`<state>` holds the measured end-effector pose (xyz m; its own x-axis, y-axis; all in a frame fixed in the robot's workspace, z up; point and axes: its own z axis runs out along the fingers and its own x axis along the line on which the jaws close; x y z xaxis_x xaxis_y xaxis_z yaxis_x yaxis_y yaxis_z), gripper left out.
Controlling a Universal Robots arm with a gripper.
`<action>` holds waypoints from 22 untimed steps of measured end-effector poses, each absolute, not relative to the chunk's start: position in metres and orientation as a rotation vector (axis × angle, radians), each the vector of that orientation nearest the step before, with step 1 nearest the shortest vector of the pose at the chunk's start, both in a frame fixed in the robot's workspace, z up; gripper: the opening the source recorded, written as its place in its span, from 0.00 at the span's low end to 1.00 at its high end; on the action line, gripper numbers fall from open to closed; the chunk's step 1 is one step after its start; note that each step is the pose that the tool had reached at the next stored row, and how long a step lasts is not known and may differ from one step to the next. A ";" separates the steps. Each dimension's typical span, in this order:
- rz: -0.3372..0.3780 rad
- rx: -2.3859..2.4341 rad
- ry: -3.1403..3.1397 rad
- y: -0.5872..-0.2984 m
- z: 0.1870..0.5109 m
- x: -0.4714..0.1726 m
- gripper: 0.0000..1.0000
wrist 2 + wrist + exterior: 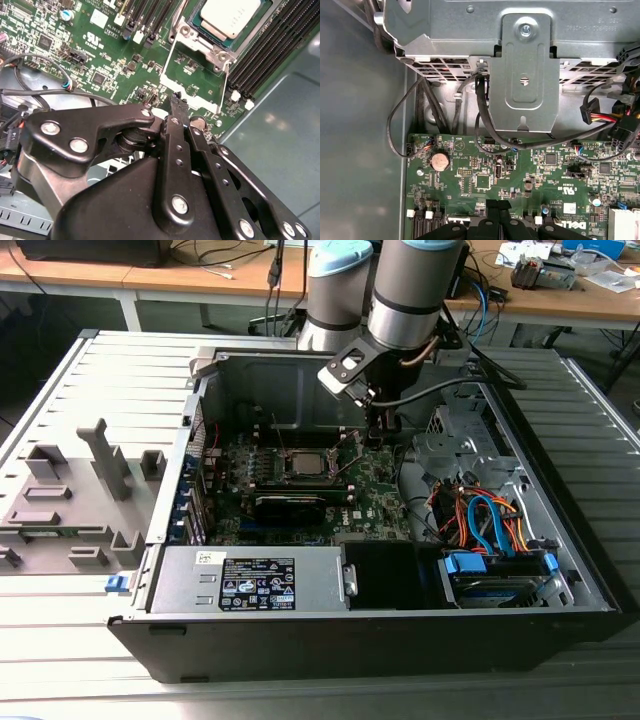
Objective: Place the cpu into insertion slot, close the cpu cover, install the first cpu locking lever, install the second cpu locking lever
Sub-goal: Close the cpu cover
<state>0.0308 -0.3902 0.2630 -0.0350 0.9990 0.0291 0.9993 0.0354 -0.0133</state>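
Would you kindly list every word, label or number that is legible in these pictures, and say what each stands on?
No text here reads reliably enough to quote.
Label on the power supply, exterior view: print too small to read.
White lettering on the motherboard, first wrist view: too small to read.
Stamped marks on the metal cage, first wrist view: too faint to read.

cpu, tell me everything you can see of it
The cpu is a small, flat, square chip with a pale silver-grey metal top and a stepped rim, with a thin green edge showing under it. It lies flat in its socket on the green motherboard, bordered by a silver metal frame, with black slots on either side. The tool is apart from it and does not touch it.
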 end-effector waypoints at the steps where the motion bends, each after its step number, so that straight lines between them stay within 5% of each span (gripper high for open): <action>1: -0.018 -2.160 -2.238 -0.390 0.263 0.031 0.11; 22: -0.038 -2.142 -2.229 -0.386 0.256 0.039 0.11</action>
<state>0.0392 -0.3858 0.2560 -0.0389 0.9978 0.0532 0.9991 0.0399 -0.0167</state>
